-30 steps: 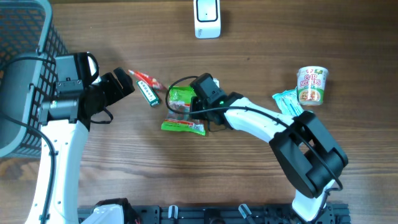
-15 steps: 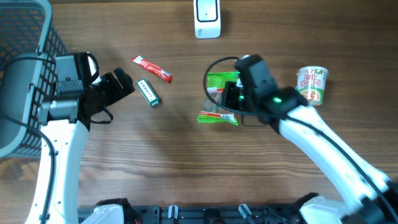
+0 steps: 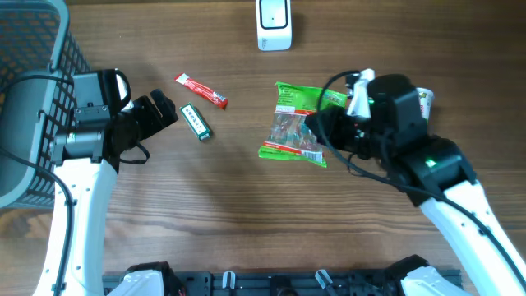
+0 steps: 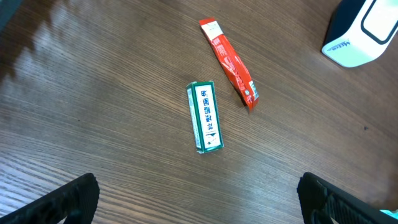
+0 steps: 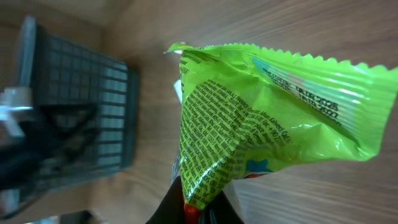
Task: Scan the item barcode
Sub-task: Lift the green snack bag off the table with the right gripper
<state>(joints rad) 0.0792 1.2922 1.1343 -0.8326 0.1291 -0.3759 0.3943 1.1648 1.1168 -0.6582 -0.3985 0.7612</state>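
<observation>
Now my right claw (image 3: 323, 131) is closed tightly on one edge of the green snack bag (image 3: 294, 123). The bag sticks out from the claw toward the left edge of the tabletop (image 3: 246, 214). In the right wrist view its crimped edge and small printed text fill most of the picture, and it seems to be lifted off the wood. It is in the middle part of the tabletop, a little toward the far edge. The white scanner (image 3: 274, 25) stands at the middle of that far edge, near the bag but not touching it. I can make out a barcode on the side of the bag that shows.

My left claw (image 3: 162, 113) is opened fully and holds nothing. It hangs over the left part of the tabletop. Just beside it lies a small green box (image 3: 196, 122), and a red sachet (image 3: 201, 90) lies a bit farther toward the far edge, apart from the box. A dark wire basket (image 3: 37, 74) is at the far left corner. A noodle cup (image 3: 426, 99) is mostly hidden behind my right arm.
</observation>
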